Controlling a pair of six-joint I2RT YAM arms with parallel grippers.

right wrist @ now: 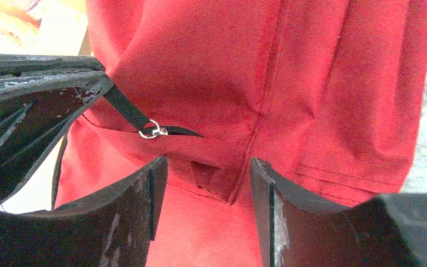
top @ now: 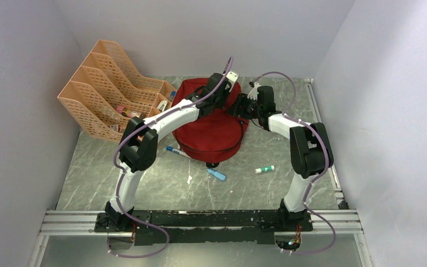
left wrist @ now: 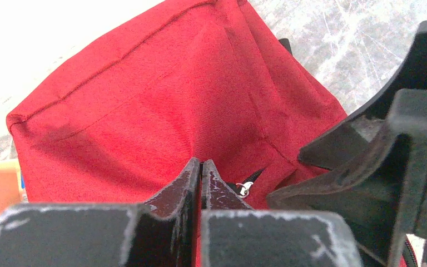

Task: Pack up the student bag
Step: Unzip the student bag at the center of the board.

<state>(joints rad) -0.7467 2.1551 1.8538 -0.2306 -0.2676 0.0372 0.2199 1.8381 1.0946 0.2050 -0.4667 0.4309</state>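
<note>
The student bag (top: 211, 133) is a dark-red fabric backpack lying mid-table, and both arms reach over its far end. My left gripper (left wrist: 200, 167) is shut. In the right wrist view its tip pinches the black zipper pull strap (right wrist: 125, 108), which runs taut to a small metal ring (right wrist: 153, 132) on the zipper. My right gripper (right wrist: 208, 172) is open, with its fingers either side of a fold and seam of the red fabric and nothing held. In the left wrist view the right gripper's black fingers (left wrist: 389, 128) stand close to the right of the ring (left wrist: 244, 189).
An orange mesh file rack (top: 111, 89) stands at the back left with small items in it. On the marble table in front of the bag lie a blue pen (top: 175, 150), a light-blue item (top: 217, 174) and a green-and-white stick (top: 265, 169). Walls close in on three sides.
</note>
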